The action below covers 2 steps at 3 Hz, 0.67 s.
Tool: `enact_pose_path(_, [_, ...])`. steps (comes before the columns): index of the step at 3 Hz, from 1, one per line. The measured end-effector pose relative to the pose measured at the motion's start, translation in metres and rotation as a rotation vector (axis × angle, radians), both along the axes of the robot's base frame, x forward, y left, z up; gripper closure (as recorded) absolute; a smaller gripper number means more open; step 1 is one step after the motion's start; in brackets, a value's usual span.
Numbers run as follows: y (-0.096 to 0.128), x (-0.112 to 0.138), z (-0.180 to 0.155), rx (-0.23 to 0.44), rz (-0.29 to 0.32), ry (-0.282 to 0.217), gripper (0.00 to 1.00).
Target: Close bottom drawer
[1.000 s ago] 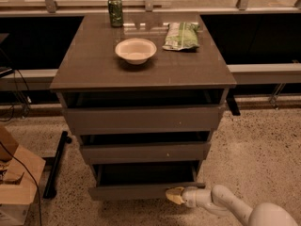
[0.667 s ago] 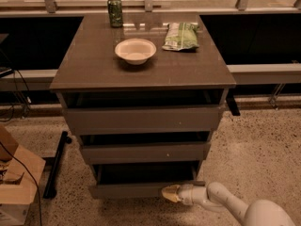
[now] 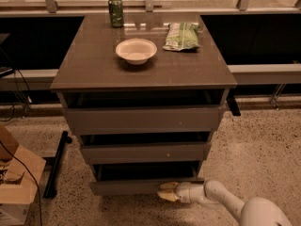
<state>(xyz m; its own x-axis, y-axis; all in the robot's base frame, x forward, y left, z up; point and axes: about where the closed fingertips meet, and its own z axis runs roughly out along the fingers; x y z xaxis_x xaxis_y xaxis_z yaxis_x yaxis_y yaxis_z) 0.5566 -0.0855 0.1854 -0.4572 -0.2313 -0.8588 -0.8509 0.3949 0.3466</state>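
The bottom drawer (image 3: 127, 186) is the lowest and narrowest of three grey-brown drawers in a cabinet (image 3: 141, 69). It stands pulled out, its dark box open on top. My gripper (image 3: 165, 192) sits at the right part of the drawer's flat front, its pale fingertips touching or just short of the panel. The white arm (image 3: 221, 199) runs from it to the lower right corner.
The middle drawer (image 3: 143, 152) and top drawer (image 3: 141, 119) also stand partly open. On the cabinet top are a white bowl (image 3: 136, 50), a green can (image 3: 115, 11) and a green snack bag (image 3: 180, 36). A cardboard box (image 3: 14, 182) and a black bar (image 3: 55, 163) lie left on the floor.
My gripper and arm have moved left along the front of the bottom drawer. The drawer has gone in a little.
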Motion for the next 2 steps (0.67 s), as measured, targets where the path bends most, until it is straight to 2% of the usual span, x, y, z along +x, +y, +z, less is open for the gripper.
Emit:
enact_pose_path(1, [0.003,-0.0008,-0.0005,0.003,0.004,0.002,0.0])
enact_pose_path(2, [0.003,-0.0008,-0.0005,0.003,0.004,0.002,0.0])
